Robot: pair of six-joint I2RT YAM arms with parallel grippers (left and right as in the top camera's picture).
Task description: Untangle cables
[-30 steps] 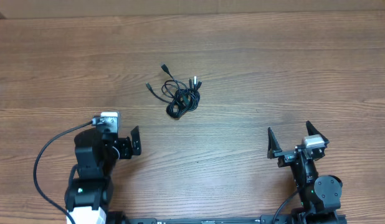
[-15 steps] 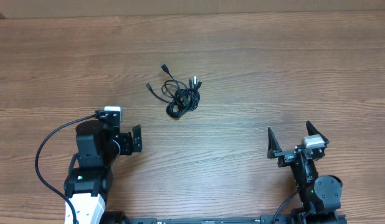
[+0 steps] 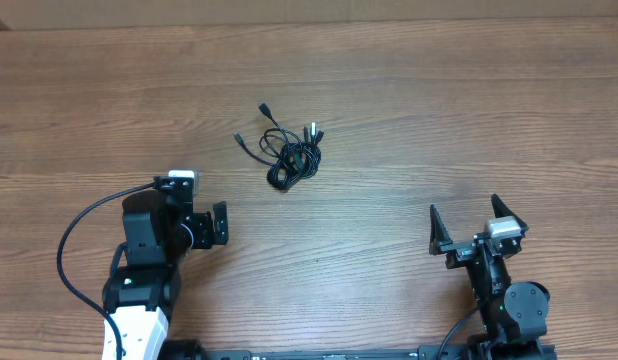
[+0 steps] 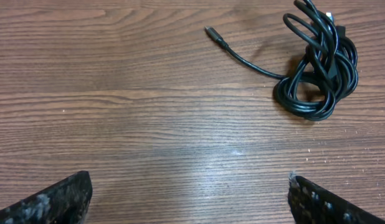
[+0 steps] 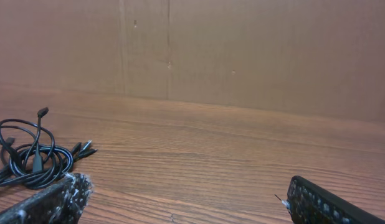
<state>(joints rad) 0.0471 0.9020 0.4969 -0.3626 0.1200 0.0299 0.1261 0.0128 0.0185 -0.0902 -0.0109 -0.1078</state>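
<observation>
The cables (image 3: 291, 155) lie as a small black knot on the wooden table, left of centre, with loose plug ends sticking out up and left. In the left wrist view the knot (image 4: 317, 68) is at the upper right, one strand running left to a plug (image 4: 212, 34). In the right wrist view the cables (image 5: 32, 155) sit at the far left. My left gripper (image 3: 211, 226) is open and empty, below and left of the knot. My right gripper (image 3: 467, 222) is open and empty, far to the lower right.
A brown cardboard wall (image 5: 242, 50) stands along the table's far edge. The thick black arm cable (image 3: 74, 250) loops at the left of my left arm.
My left arm has shifted slightly down and turned a little; the cables and the right arm have not moved.
</observation>
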